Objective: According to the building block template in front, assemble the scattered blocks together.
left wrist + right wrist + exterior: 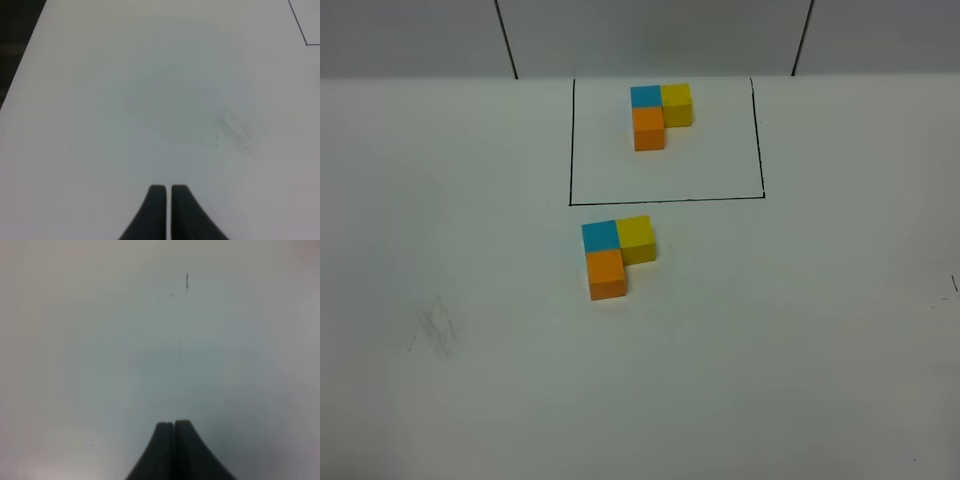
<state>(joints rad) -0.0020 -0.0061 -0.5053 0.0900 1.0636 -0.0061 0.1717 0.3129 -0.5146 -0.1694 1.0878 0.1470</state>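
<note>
The building block template (658,115) is an L of blue, yellow and orange cubes inside a black-line frame (665,198) at the back of the white table. In front of the frame, the unframed blue cube (599,235), yellow cube (636,238) and orange cube (607,273) sit pressed together in the same L shape. Neither arm shows in the exterior view. My left gripper (168,190) is shut and empty over bare table. My right gripper (174,425) is shut and empty over bare table.
A faint grey smudge (438,330) marks the table at the left and shows in the left wrist view (232,127). A corner of the black frame (306,30) shows there too. The table's dark edge (20,45) shows at the upper left of that view.
</note>
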